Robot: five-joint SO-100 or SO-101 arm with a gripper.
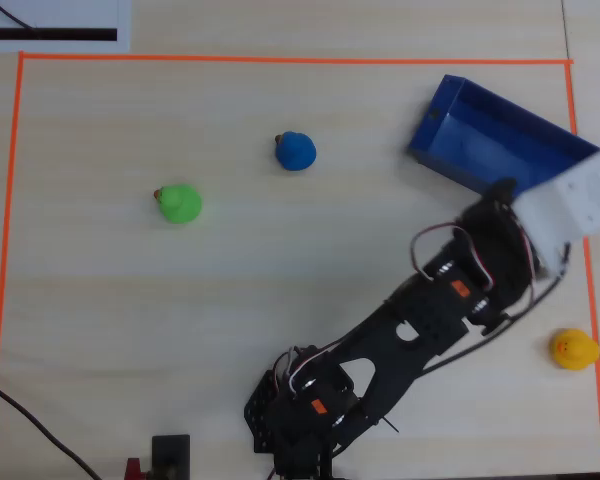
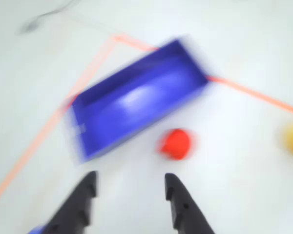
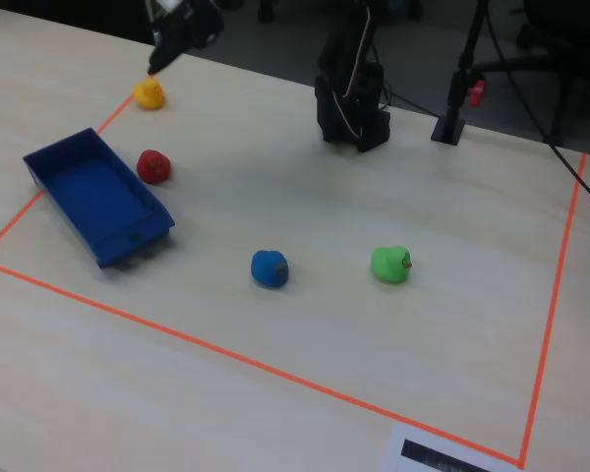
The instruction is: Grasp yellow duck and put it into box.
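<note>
Box (image 3: 90, 202) on my fixed feed: long blue rectangular tray, low walls, smooth plastic look, nothing inside. Gripper (image 2: 129, 190) in blurred wrist feed: dark fingers spread apart, holding nothing. Yellow duck (image 3: 149, 93): small, rounded, glossy, beside orange tape line, beyond red duck (image 3: 154, 165) from box.

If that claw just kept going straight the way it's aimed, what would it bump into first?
Probably the blue box: in the wrist view it lies just ahead of the open gripper, slightly left of center. The red duck sits to the right. Blur makes depth uncertain.
</note>
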